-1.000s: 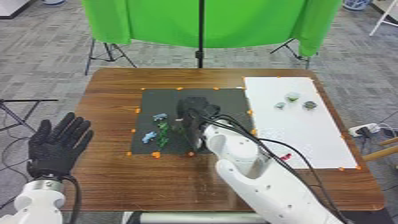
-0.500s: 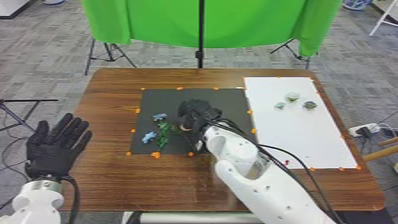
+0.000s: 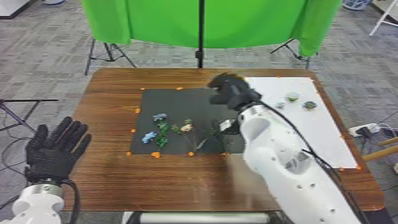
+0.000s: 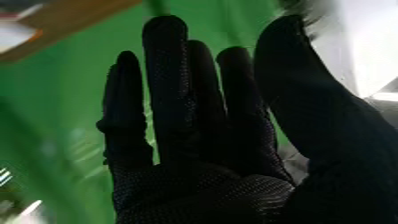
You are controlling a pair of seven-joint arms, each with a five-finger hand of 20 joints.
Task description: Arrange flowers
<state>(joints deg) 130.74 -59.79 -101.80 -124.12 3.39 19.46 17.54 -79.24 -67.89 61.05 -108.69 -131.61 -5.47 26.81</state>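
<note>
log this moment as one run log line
arrange flowers | right hand: open, empty, by far right corner of dark mat | left hand: open, empty | on mat: blue flowers, pale flower

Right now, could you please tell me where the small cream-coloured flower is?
In the head view, the cream flower lies near the middle of the flat black mat, right of the grey-blue flower and the light blue flower.

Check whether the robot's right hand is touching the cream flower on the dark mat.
Apart. The head view shows dark mat in a plain gap between the right hand and the cream flower.
</note>
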